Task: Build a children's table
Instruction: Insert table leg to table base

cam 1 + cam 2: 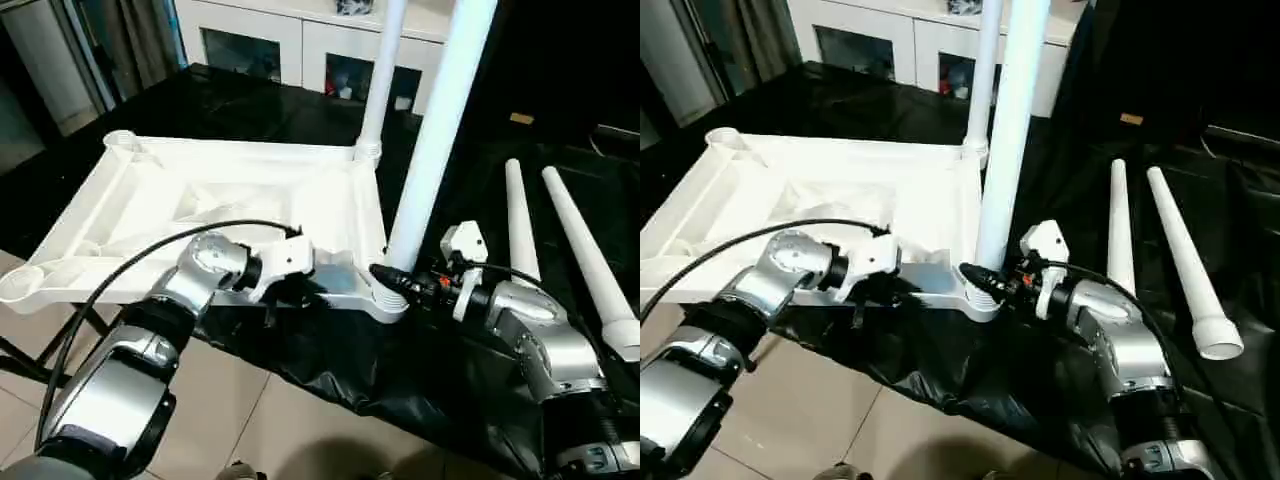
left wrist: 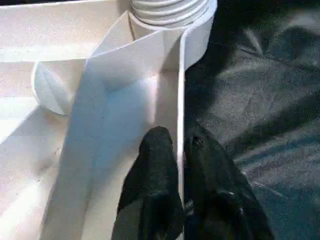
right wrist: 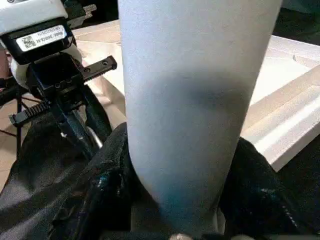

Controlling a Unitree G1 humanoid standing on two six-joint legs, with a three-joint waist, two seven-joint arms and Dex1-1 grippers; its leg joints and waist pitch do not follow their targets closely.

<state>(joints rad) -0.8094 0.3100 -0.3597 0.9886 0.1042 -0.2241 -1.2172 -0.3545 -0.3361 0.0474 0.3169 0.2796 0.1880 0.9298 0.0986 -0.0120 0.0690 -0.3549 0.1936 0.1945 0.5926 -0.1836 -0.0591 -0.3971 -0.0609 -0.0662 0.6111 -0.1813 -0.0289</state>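
The left gripper (image 2: 177, 150) pinches the near rim of the top (image 1: 240, 190), which lies ribbed side up on black sheeting (image 1: 330, 360). The right gripper (image 1: 392, 280) clasps an upright leg (image 1: 440, 130) in the near corner socket. Beyond, a second leg (image 1: 380, 80) stands vertical; two legs (image 1: 580, 250) lie pointing away
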